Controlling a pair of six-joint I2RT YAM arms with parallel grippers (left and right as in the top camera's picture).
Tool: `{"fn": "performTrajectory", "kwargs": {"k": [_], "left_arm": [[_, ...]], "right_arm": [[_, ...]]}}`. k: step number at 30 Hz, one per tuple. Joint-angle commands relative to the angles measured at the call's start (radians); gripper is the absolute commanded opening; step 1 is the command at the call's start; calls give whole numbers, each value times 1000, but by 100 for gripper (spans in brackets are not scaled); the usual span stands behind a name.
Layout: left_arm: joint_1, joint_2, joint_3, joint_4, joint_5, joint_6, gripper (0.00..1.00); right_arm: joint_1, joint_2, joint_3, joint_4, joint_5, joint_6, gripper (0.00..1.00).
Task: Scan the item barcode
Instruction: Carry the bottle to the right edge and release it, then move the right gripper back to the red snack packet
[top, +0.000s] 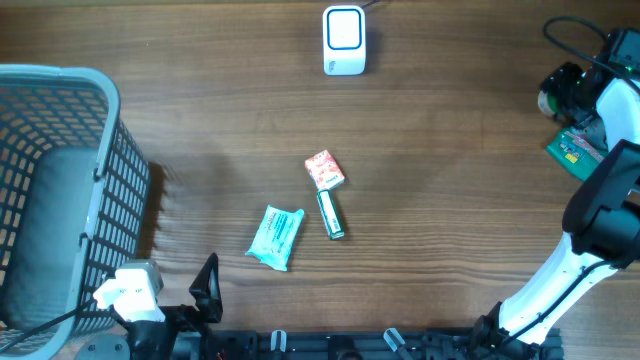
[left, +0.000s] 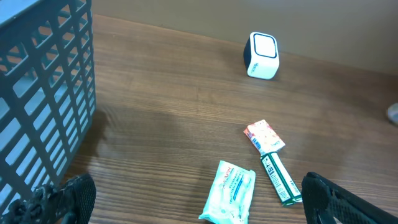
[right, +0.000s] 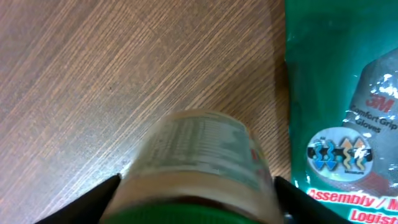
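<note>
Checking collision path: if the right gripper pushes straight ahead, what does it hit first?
The green-lidded jar, sitting right between its fingers; only bare table shows beyond it. Whether they touch it is unclear.

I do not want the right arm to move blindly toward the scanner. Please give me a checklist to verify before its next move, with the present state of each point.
1. Jar sits between the fingers of the right gripper: ok.
2. Grip on the jar is firm: cannot tell, the wrist view is blurred.
3. Barcode on the jar is found: cannot tell, the label is unreadable.
4. Glove pack is apart from the jar: cannot tell, it lies very close beside it.
5. Nothing lies in front of the scanner: ok.
6. Left gripper is open, empty and away from the scanner: ok.
</note>
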Motion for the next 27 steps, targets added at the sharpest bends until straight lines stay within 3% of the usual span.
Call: {"fn": "performTrajectory", "kwargs": {"k": [1, 4, 6, 10, 12, 17, 20, 22, 24, 27], "left_arm": [[6, -6, -1, 2, 15, -6, 100], [6, -6, -1, 2, 15, -5, 100], [6, -6, -1, 2, 15, -5, 100], [6, -6, -1, 2, 15, -5, 100], [6, -6, -1, 2, 15, -5, 100], [6, -6, -1, 2, 15, -5, 100], [6, -6, -1, 2, 15, -5, 100], [6, -6, -1, 2, 15, -5, 100], [6, -6, -1, 2, 15, -6, 100], [6, -6, -1, 2, 16, -5, 100]], "right_arm": [[2, 22, 13, 4, -11, 7, 85], [2, 19, 13, 2, 11, 7, 89], [-2, 2, 13, -4, 11, 6, 100], [-10, -98, 26, -23, 11, 16, 100], [-10, -225, 28, -69, -6, 93, 100], [7, -448, 28, -256, -334, 315, 100], [81, -479, 28, -410, -435, 292, 100], [188, -473, 5, -480, -424, 139, 100], [336, -466, -74, -469, -424, -19, 100], [509, -461, -223, -388, -425, 2, 100]]}}
